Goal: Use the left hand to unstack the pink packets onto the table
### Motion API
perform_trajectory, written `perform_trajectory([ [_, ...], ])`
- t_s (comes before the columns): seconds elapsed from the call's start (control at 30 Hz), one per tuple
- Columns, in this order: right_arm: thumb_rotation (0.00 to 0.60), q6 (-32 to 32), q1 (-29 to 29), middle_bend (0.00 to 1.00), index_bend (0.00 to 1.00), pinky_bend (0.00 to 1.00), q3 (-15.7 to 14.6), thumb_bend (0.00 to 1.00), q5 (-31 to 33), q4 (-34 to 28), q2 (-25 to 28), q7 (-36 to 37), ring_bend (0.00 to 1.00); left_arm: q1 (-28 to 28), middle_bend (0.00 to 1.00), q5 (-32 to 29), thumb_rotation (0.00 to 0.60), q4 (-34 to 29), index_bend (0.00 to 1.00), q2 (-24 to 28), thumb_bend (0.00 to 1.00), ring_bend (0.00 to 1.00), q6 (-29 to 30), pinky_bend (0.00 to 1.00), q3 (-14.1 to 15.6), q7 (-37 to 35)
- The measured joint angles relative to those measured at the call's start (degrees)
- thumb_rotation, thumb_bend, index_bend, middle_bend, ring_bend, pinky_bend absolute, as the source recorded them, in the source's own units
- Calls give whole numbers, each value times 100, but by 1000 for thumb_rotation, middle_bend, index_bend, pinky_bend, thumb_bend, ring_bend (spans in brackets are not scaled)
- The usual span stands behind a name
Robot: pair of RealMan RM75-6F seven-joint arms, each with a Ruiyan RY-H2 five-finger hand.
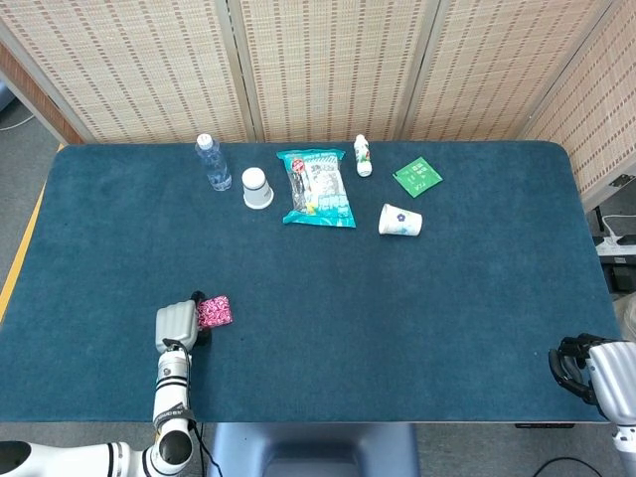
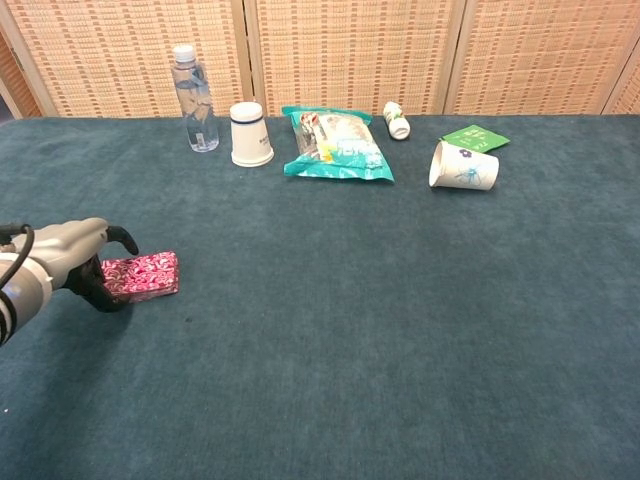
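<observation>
Several packets, looks like: glossy pink foil packets (image 2: 140, 275) in a low stack on the dark teal felt table (image 2: 400, 330), near its front-left part; honestly can't count the layers from either view
Where exactly: well apart from everything else, just beside the grey left hand (image 2: 80, 255) on its inner side
Left hand: fingers curled down at the stack's left end, touching or nearly touching it; whether it actually has a grip I can't tell, the contact is hidden
Right hand: dark right hand (image 1: 586, 366) sits at the table's front-right corner, far from the action; can't make out whether it holds anything
Handling guess: light, thin, crinkly foil, probably slick, so the top packet will likely slide rather than lift clean; not fragile, squashing is the worst case
Where I'd grab: pinch the top packet at its near short edge or a corner, peel it sideways, so the lower one stays put
Far side stuff: clear plastic water bottle (image 2: 197, 100), upside-down white paper cup (image 2: 250, 134), teal snack bag (image 2: 335, 145), small white bottle lying down (image 2: 397, 120), tipped-over white paper cup (image 2: 463, 166), flat green sachet (image 2: 476, 138)
Backdrop: woven tan screen panels (image 2: 350, 50) behind the table
</observation>
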Motion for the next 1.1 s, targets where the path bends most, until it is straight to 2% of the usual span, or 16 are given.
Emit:
perform_trajectory([
  [0.2,600,16,-4,802,982,845,-3,479,-11,5,3,21,734,-16,1000,-22,600,-14,227,-55,355,1000,17,1000,-10,37],
  [0.53,600,15,-4,802,982,846,-10,479,-19,12,4,28,733,20,1000,171,600,45,333,-131,367,1000,98,1000,-4,-100],
  [0.8,600,15,-4,802,982,845,-11,478,-19,14,1,23,733,59,1000,239,600,114,365,-162,368,1000,87,1000,2,-163],
  [1.1,600,-16,7,802,982,845,-16,478,-14,8,-6,-11,733,214,1000,630,600,-241,440,145,376,1000,158,1000,195,-288],
])
